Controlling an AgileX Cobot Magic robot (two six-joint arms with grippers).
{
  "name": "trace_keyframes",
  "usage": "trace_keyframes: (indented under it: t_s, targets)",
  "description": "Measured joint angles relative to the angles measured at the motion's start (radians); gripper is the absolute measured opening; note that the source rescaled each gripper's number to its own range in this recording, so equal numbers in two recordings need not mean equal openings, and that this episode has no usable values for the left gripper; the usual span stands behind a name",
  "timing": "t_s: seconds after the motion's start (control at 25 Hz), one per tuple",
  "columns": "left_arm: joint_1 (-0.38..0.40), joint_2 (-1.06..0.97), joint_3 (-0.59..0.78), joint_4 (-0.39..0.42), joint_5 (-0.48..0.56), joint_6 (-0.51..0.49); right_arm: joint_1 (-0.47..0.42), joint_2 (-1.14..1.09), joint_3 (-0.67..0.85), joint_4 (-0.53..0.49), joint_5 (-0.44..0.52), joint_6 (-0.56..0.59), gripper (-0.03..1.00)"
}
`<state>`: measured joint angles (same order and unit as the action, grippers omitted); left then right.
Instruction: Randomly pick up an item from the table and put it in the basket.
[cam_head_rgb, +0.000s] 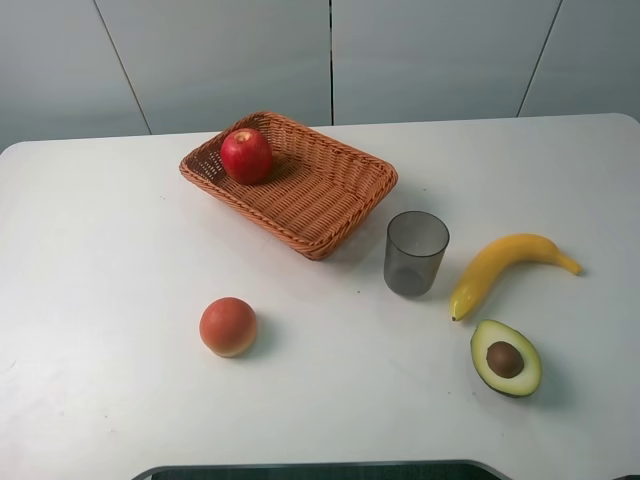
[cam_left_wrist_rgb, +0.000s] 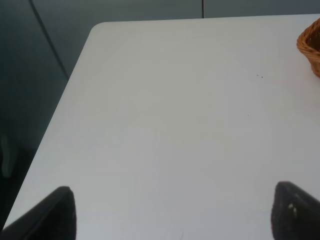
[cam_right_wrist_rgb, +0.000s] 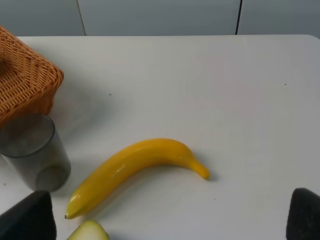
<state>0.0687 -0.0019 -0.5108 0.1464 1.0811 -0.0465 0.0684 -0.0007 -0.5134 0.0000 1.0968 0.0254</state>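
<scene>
The red apple (cam_head_rgb: 246, 155) lies inside the orange-brown wicker basket (cam_head_rgb: 330, 200), in its far left end, on the white table (cam_head_rgb: 120, 250). Neither gripper shows in the high view. In the left wrist view my left gripper (cam_left_wrist_rgb: 172, 212) is open and empty over bare table near the left edge, with a corner of the basket (cam_left_wrist_rgb: 311, 47) at the side. In the right wrist view my right gripper (cam_right_wrist_rgb: 172, 217) is open and empty above the table near the banana (cam_right_wrist_rgb: 132, 170), and a basket corner (cam_right_wrist_rgb: 25, 75) shows there too.
A grey translucent cup (cam_head_rgb: 415, 252) stands right of the basket. A yellow banana (cam_head_rgb: 505, 265) and a halved avocado (cam_head_rgb: 505, 357) lie at the right. An orange-pink round fruit (cam_head_rgb: 228, 327) lies in front of the basket, left of centre.
</scene>
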Motion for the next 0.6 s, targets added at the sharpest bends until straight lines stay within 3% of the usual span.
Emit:
trace_keyframes:
  t_s: [0.6]
  targets:
    - [0.000, 0.000, 0.000, 0.000, 0.000, 0.000, 0.000, 0.000, 0.000, -0.007, 0.000, 0.000, 1.00]
